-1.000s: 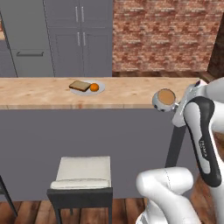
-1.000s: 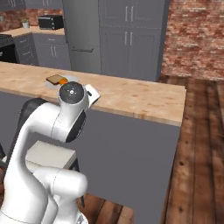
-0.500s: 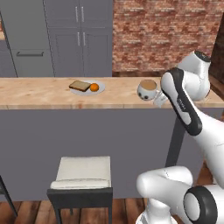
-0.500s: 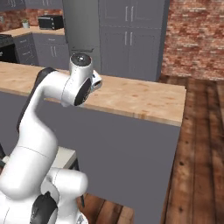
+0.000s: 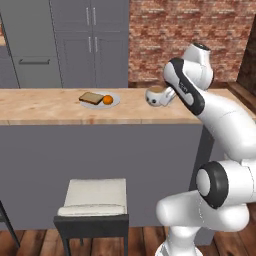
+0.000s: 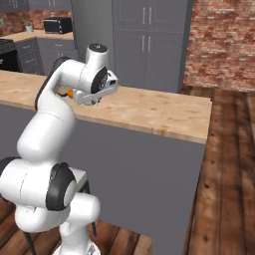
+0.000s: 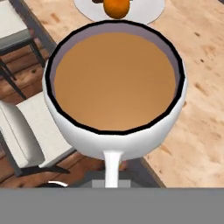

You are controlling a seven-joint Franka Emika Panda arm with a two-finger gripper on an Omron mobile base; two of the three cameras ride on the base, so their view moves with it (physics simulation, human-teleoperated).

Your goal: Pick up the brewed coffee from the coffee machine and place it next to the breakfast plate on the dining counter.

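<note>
The white mug (image 5: 154, 95) of light brown coffee (image 7: 115, 78) hangs just above the dining counter (image 5: 45, 111), tilted a little. My gripper (image 5: 166, 95) is shut on it from the right, at its handle (image 7: 112, 167). The mug covers the fingertips in the hand view. The breakfast plate (image 5: 113, 102) with toast (image 5: 91, 98) and an orange fruit (image 5: 107, 99) lies on the counter, a short gap left of the mug. In the hand view the plate (image 7: 146, 9) and fruit (image 7: 117, 6) sit just beyond the mug's rim. The coffee machine is out of view.
A stool with a pale cushion (image 5: 93, 197) stands below the counter's near edge and also appears as the stool (image 7: 22, 127) beside the mug. Grey cabinets (image 5: 90, 42) and a brick wall (image 5: 165, 35) lie behind. Bare wooden countertop (image 6: 164, 112) stretches right of the arm.
My arm has swung left along the counter with the mug, carrying it from near the right end to just right of the plate.
</note>
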